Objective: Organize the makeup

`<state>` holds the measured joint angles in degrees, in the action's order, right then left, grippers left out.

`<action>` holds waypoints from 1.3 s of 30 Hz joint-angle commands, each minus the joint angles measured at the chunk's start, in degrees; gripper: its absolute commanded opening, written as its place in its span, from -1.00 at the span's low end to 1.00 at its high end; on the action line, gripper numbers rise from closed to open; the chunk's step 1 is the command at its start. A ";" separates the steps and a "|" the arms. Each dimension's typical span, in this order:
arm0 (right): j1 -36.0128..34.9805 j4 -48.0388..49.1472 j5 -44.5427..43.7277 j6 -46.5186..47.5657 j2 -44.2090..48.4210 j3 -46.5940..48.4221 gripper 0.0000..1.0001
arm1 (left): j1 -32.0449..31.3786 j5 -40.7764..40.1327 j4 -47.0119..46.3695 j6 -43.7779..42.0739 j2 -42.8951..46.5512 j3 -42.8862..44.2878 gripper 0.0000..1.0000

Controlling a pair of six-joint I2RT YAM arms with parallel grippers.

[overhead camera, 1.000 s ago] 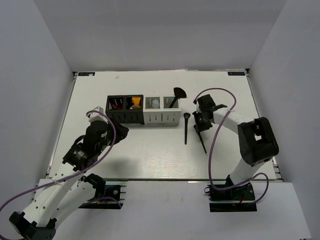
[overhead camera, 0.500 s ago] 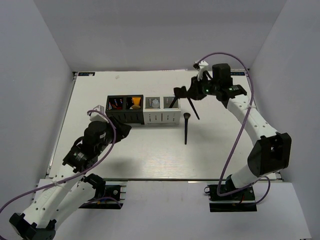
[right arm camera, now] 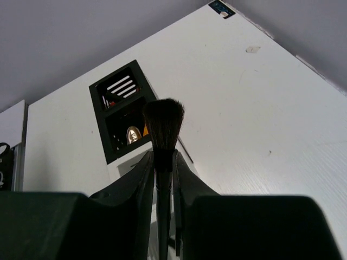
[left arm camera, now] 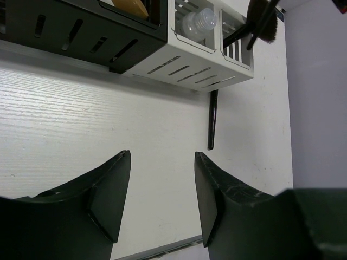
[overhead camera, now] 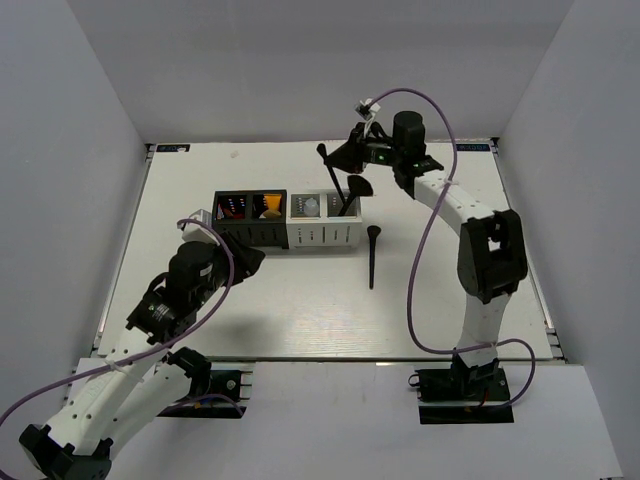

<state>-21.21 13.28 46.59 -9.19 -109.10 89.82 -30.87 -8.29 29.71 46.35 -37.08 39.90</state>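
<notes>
White tabletop (overhead camera: 300,300), grey walls all round. From above, my right pincer (overhead camera: 342,158) hangs over the far side of the white organizer box (overhead camera: 325,232), clamped on a black brush (overhead camera: 329,168) that slants down toward the box's right slot (whether its end is inside, I cannot tell). A second brush (overhead camera: 358,186) stands in that slot, and a third brush (overhead camera: 372,256) lies flat just right of the box. My left pincer (overhead camera: 240,262) sits near the black organizer box (overhead camera: 250,232). From my left wrist, the fingers (left arm camera: 111,189) stand apart, nothing between them; a clear bottle (left arm camera: 199,20) fills the white box's left slot. From my right wrist, both fingers press the brush's neck, bristles beyond them.
</notes>
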 commanded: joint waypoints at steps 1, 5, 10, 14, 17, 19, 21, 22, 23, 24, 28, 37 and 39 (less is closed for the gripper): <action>-0.06 14.66 3.69 -4.52 -1.99 3.52 -1.00 | -0.15 0.91 -0.80 -0.12 -0.18 0.26 0.21; 0.12 21.43 3.77 -6.10 -3.92 -0.42 -1.00 | -0.15 1.00 -0.62 0.06 -1.33 1.32 0.19; 0.38 25.30 5.53 -3.65 -1.12 -8.68 -1.00 | -0.15 1.44 -1.32 0.32 -2.55 1.94 0.19; 0.56 26.89 6.50 -0.39 2.30 -17.29 -1.00 | -0.15 2.05 -3.52 0.06 -3.26 1.50 0.19; 0.73 26.89 6.85 1.36 2.49 -18.80 -0.86 | -0.15 3.45 -6.07 -1.87 -4.92 2.19 0.20; 0.91 26.89 6.94 1.72 2.49 -19.24 -0.69 | -0.15 4.42 -7.48 -4.15 -6.42 3.34 0.23; 1.26 26.89 7.29 2.16 3.01 -19.59 -0.40 | -0.67 6.00 -7.83 -6.60 -9.75 5.87 0.25; 1.44 26.54 7.55 2.94 3.89 -19.68 -0.30 | -0.68 6.71 -8.09 -7.67 -10.90 6.67 0.27; 1.44 26.28 7.90 3.56 4.33 -19.77 -0.13 | -0.68 8.19 -9.14 -8.46 -13.08 7.90 0.28; 1.61 26.01 8.17 4.17 4.86 -19.95 -0.08 | -0.68 8.21 -9.67 -9.51 -14.32 8.26 0.28; 2.23 24.17 9.57 5.76 8.11 -19.33 0.03 | -0.68 14.09 -14.24 -10.93 -19.16 9.49 0.31; 4.42 6.19 -6.97 12.34 20.58 -18.11 -0.79 | -2.35 19.19 -23.90 -12.24 -27.60 10.37 0.21; 4.51 -4.45 -16.56 11.05 22.69 -18.45 -1.00 | -3.05 19.28 -25.14 -12.51 -28.22 9.67 0.09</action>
<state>-17.23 22.81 44.31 -0.47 -89.91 70.35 -33.21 8.80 8.95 35.29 -65.58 47.86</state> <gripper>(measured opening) 0.022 0.559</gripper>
